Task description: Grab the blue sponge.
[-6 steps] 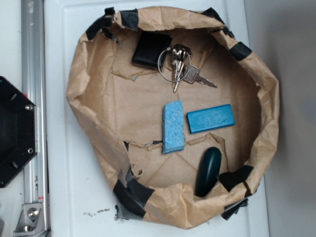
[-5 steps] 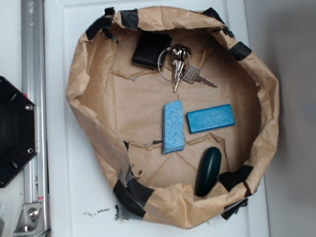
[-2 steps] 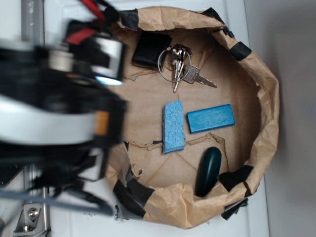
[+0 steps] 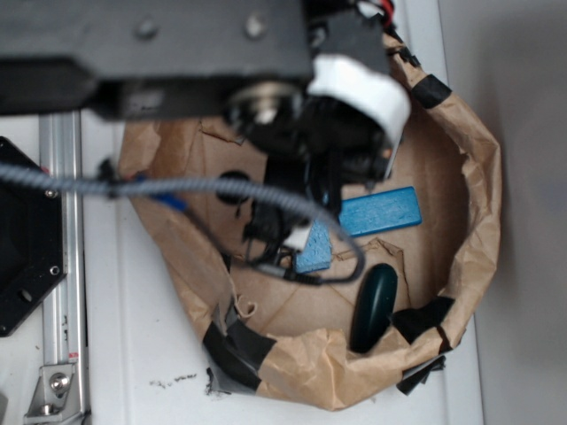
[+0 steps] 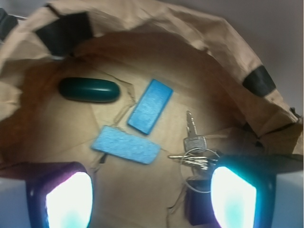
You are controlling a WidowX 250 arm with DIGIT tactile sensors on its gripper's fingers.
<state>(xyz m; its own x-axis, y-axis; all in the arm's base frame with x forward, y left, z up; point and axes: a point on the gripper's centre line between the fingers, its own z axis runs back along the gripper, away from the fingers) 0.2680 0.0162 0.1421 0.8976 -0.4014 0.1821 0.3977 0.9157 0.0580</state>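
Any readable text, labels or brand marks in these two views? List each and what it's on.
None readable in either view.
Blue sponge: plain, no print.
Blue block: plain.
Dark green oval object: no marking seen.
Keys: any stamping is too blurred to read.
Black tape patches on the paper bowl: blank.

blue block (image 5: 150, 106), dark green case (image 5: 89, 90), keys (image 5: 194, 149), paper-lined basin (image 4: 478, 221)
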